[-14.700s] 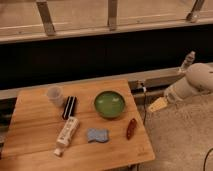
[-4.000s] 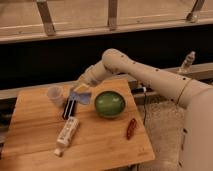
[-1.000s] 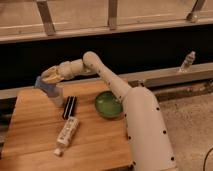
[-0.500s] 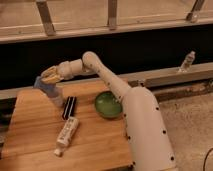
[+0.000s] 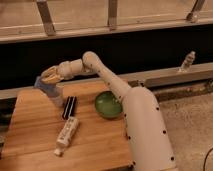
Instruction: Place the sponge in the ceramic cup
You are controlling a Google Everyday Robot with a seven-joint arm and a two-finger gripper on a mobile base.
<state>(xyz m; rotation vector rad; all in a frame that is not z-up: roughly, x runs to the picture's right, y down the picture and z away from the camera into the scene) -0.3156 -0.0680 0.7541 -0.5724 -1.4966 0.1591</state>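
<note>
My gripper hangs at the table's far left corner, partly open, with the light-blue sponge at its fingers. The sponge dangles just under the fingers, directly over and slightly left of the pale ceramic cup. That cup stands upright on the wooden table, its rim partly covered by the sponge. My arm reaches in from the right, across the back of the table.
A black oblong item lies right of the cup. A white tube-like bottle lies in front of it. The green bowl sits mid-table, partly behind my arm. A small clear bottle stands on the far right ledge.
Over the last second the gripper with the sponge has stayed nearly still above the cup. Much earlier, the sponge lay on the table near the front.
</note>
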